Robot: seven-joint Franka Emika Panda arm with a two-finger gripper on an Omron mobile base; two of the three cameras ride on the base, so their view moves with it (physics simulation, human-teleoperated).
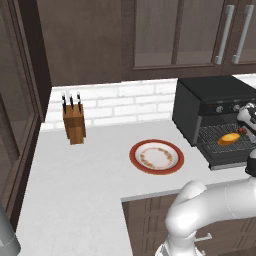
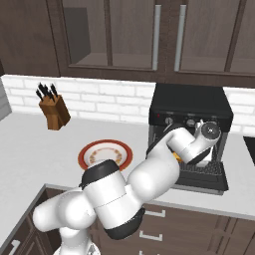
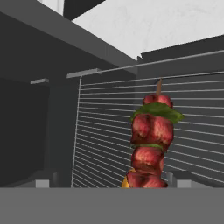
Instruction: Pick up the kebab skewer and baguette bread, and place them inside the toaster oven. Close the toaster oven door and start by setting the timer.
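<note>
One kebab skewer [image 3: 151, 140] lies on the wire rack [image 3: 105, 131] inside the toaster oven [image 1: 210, 107], red-brown meat chunks with a green leaf between them, thin stick tip poking out at the far end. Hand view: a bit of orange shows at the skewer's near end, touching or just behind it; cannot tell which. Baguette bread [image 1: 229, 138] sits on the same rack, golden-orange, seen through the open front in the left base view, with a small red spot just beside it on its right. Toaster oven door [image 2: 201, 182] is folded down flat in front of the cavity, over the counter. Gripper reaches into the oven mouth, wrist just under the knob row [image 2: 180, 121]; fingertips themselves are hidden, so cannot tell from the views how far apart they stand, and no grip on the skewer is visible. Plate [image 1: 156, 157], red-rimmed, sits on the white counter [image 1: 75, 175] left of the oven. Knife block [image 1: 74, 123] stands further left, near the white brick backsplash [image 1: 125, 102].
</note>
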